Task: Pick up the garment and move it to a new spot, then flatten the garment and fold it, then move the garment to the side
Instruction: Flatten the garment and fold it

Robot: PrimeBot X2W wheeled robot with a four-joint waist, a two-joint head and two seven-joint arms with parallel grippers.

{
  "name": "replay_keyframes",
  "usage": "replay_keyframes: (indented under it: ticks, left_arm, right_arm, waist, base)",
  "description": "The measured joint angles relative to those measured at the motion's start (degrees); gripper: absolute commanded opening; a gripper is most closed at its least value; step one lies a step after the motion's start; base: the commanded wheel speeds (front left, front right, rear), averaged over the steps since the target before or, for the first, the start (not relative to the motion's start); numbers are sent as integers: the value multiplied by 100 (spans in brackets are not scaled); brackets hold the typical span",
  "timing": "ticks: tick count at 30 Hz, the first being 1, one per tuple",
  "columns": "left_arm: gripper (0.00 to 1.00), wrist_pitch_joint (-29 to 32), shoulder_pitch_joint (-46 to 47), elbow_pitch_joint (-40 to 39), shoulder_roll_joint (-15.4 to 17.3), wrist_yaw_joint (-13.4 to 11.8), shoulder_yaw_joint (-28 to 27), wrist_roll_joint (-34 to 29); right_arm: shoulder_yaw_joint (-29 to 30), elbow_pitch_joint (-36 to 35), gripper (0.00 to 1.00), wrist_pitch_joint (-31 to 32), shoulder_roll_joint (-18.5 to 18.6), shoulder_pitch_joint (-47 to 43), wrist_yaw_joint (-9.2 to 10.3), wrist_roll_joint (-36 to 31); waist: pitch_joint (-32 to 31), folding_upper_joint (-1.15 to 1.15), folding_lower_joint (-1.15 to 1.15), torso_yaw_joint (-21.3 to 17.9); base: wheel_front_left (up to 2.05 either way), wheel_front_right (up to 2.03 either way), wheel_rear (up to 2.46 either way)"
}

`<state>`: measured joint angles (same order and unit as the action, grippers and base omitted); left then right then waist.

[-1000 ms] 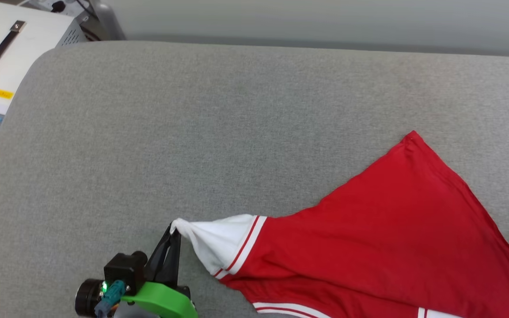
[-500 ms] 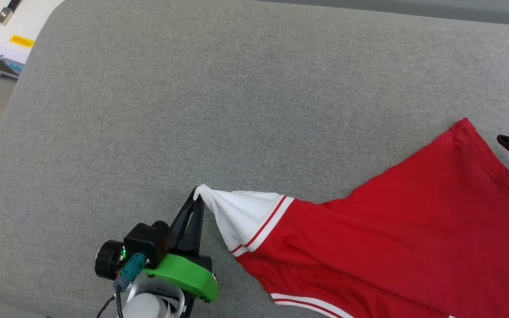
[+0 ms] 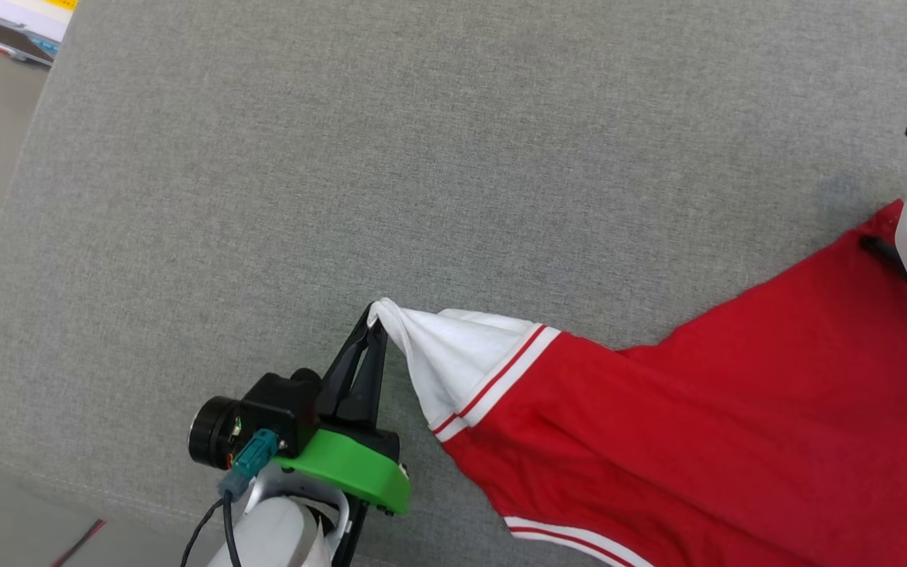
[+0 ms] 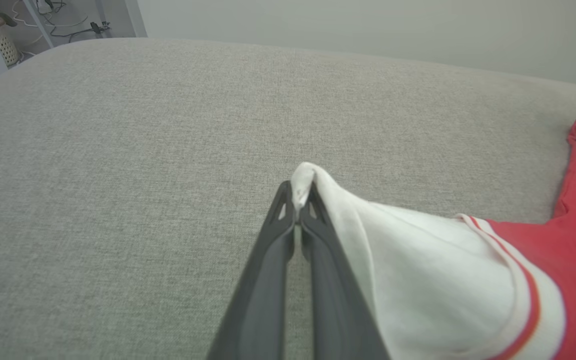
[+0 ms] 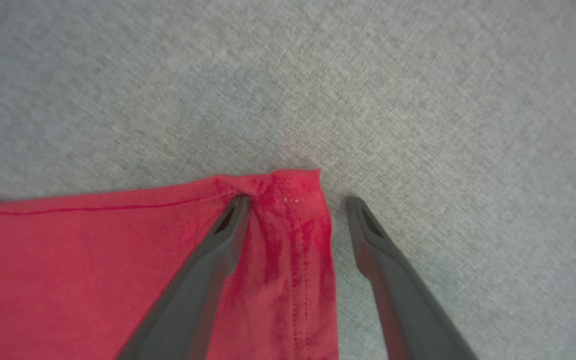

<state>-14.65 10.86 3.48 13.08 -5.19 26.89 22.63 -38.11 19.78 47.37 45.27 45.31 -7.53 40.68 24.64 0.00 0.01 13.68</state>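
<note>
Your head view looks steeply down on the grey cushioned surface [image 3: 453,157] from above its near left corner. Your left wrist view sits low, close behind the left gripper [image 4: 298,194], facing across the surface to the wall [image 4: 368,25]. Your right wrist view hangs very near, looking down on a corner of the garment [image 5: 68,260]; all three share that garment.

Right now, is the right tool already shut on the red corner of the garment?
No, the right tool stands open, one finger over the corner of the garment, the other over the grey cushion beside it.
</note>
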Motion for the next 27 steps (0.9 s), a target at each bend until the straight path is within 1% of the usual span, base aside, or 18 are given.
replay_keyframes:
  ticks: [2,3,4,5,7,11,14,19,24,27]
  left_arm:
    - [0,-1,8,22,-11,10,-8,0]
    - [0,-1,8,40,-11,16,-23,0]
    - [0,-1,7,48,-10,16,-37,0]
    - [0,-1,7,59,-10,18,-52,0]
    - [0,-1,5,71,-9,19,-69,-4]
    - [0,-1,5,101,18,49,-85,-57]
    - [0,-1,11,108,123,76,-113,-136]
    - [0,22,137,40,326,119,-193,-191]
    - [0,137,556,-101,508,153,-344,-194]
    - [0,270,879,-246,647,222,-433,-207]
  right_arm:
    - [-183,58,100,-16,54,72,0,19]
    - [-229,82,68,-58,58,93,0,65]
    - [-266,103,5,-141,62,102,0,94]
    - [-316,138,0,-269,69,110,0,115]
    - [-427,194,0,-503,52,144,0,288]
    - [-639,245,0,-1206,-8,178,-1,501]
    - [-695,257,0,-1731,19,176,0,647]
    - [-644,193,0,-2714,41,180,0,761]
    - [-477,118,0,-3439,124,176,0,805]
    - [-322,-13,0,-3740,186,163,0,809]
  waist:
    - [18,0,0,25]
    - [13,0,0,22]
    - [5,0,0,16]
    - [-11,0,0,3]
    - [-61,0,0,-27]
    - [-241,0,0,-105]
    - [-425,0,0,-156]
    - [-792,0,0,-267]
    - [-1171,0,0,-419]
    - [-1369,0,-1,-525]
  base:
    - [0,0,0]
    - [0,0,0]
    - [0,0,0]
    - [0,0,0]
    - [0,0,0]
    - [0,0,0]
    - [0,0,0]
    - [0,0,0]
    - [0,0,0]
    - [0,0,0]
